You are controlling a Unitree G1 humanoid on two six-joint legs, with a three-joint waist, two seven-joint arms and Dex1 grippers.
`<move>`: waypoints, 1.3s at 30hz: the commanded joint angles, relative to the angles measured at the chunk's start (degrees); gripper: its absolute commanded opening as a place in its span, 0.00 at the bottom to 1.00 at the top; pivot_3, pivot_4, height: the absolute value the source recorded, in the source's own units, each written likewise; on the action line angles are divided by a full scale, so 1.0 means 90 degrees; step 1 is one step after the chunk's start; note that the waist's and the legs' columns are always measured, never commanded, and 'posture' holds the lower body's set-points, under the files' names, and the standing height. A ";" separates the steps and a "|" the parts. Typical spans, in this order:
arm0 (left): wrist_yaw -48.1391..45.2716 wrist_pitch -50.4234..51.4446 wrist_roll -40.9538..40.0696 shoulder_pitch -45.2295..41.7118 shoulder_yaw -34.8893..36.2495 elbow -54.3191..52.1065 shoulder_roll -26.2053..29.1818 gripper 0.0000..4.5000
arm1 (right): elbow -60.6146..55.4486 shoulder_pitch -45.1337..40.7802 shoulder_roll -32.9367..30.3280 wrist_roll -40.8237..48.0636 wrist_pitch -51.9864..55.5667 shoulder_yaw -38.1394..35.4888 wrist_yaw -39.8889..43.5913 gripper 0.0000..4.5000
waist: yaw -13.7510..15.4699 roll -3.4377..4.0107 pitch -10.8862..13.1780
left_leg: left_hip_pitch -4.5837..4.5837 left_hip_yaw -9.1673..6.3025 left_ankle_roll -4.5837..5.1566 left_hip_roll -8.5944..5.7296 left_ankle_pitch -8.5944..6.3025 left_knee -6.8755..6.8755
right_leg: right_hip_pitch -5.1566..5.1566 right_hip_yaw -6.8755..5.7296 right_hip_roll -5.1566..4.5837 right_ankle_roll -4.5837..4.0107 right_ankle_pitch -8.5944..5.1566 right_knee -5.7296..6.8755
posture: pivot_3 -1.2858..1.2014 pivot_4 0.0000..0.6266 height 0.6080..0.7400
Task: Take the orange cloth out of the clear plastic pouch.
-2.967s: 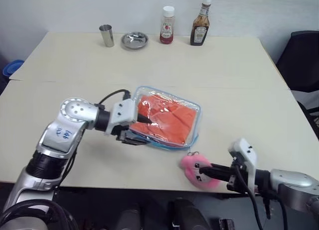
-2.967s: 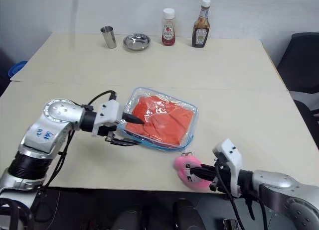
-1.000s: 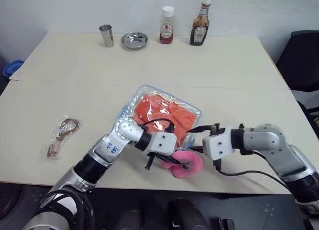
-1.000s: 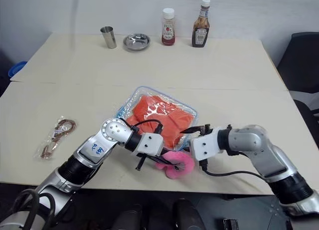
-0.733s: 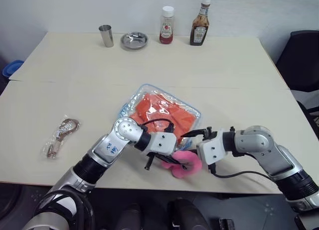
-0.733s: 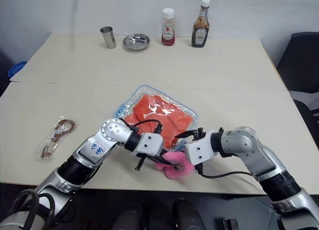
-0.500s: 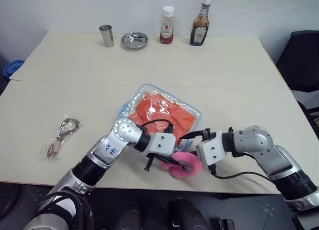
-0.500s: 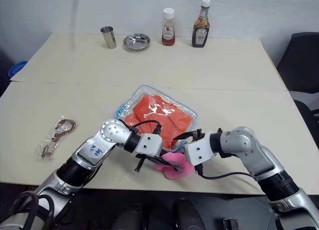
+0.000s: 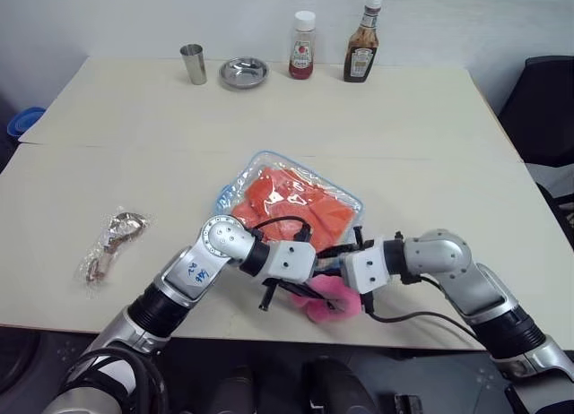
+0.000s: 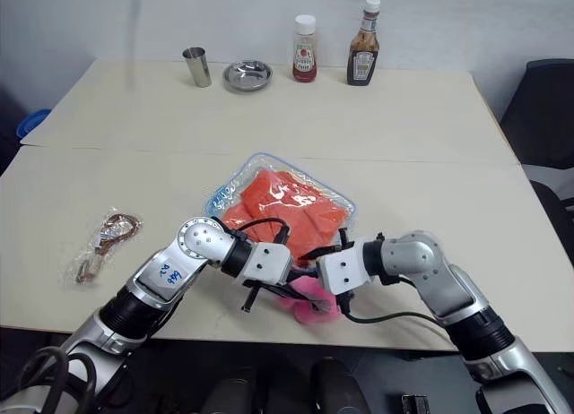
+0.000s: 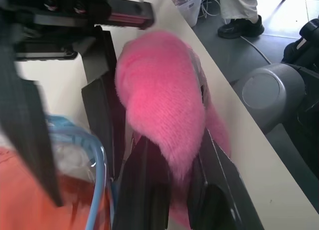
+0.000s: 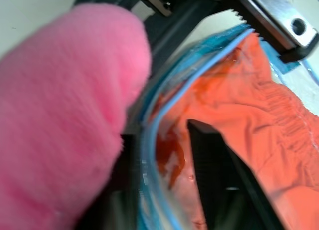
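The clear plastic pouch (image 9: 347,199) lies flat mid-table with the orange cloth (image 9: 285,199) inside it. Its pink pom-pom (image 9: 328,299) hangs at the near edge. My left gripper (image 9: 309,290) is shut on the pom-pom (image 11: 159,90), which bulges out between its fingers. My right gripper (image 9: 334,253) reaches in from the right to meet it. In the right wrist view the right gripper (image 12: 162,136) is open around the pouch's blue-trimmed edge (image 12: 158,113), one finger lying over the orange cloth (image 12: 249,105).
A small clear packet with a metal clip (image 9: 112,244) lies at the left. A steel cup (image 9: 190,63), a metal bowl (image 9: 243,72), a ketchup bottle (image 9: 302,45) and a brown sauce bottle (image 9: 360,39) stand along the far edge. A black chair (image 9: 549,100) is on the right.
My right gripper has moved left to the pouch's near edge but not yet closed on it. The left gripper has moved from the pouch to the pom-pom.
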 commanded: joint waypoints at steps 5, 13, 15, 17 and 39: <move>0.0095 0.0403 -0.0293 0.0349 0.0499 -0.0381 0.0365 0.02 | -0.0274 -0.0079 -0.0268 0.0327 0.0087 -0.0340 0.0155 0.00 | -0.0023 0.0001 0.0001 | 0.0003 0.0000 0.0000 0.0001 0.0000 -0.0001 | 0.0000 0.0000 0.0001 0.0000 0.0000 0.0002 | 0.52 0.24 1.00; 0.0477 0.1016 -0.0800 0.1235 0.1618 -0.0781 0.1116 0.02 | -0.0225 -0.0032 -0.0682 0.0466 -0.0103 -0.0597 0.0313 0.00 | -0.0011 0.0002 0.0002 | 0.0000 -0.0004 0.0001 0.0001 -0.0001 -0.0002 | 0.0000 -0.0003 -0.0001 0.0000 0.0000 -0.0001 | 0.52 0.24 1.00; 0.0617 0.1150 -0.0900 0.1368 0.1862 -0.0833 0.1227 0.02 | -0.0172 -0.0040 -0.0749 0.0503 -0.0169 -0.0633 0.0319 0.00 | -0.0006 0.0002 0.0002 | 0.0000 -0.0005 0.0002 0.0001 -0.0001 -0.0002 | 0.0000 -0.0005 -0.0001 0.0000 0.0000 -0.0001 | 0.52 0.24 1.00; 0.0754 0.1272 -0.0989 0.1462 0.2050 -0.0884 0.1291 0.02 | -0.0119 -0.0035 -0.0803 0.0540 -0.0234 -0.0679 0.0343 0.00 | -0.0006 0.0003 0.0002 | -0.0001 -0.0005 0.0002 0.0000 -0.0001 -0.0002 | 0.0000 -0.0005 -0.0002 0.0000 0.0000 -0.0002 | 0.52 0.24 1.00; 0.1090 0.2374 -0.2150 0.3209 0.5415 -0.0544 0.2898 0.02 | 0.0575 0.0230 -0.1456 0.0706 -0.2006 -0.0765 0.0781 0.00 | -0.0025 0.0009 0.0006 | -0.0001 -0.0007 0.0005 0.0000 -0.0004 -0.0010 | 0.0000 -0.0011 -0.0005 -0.0001 0.0000 -0.0008 | 0.52 0.24 1.00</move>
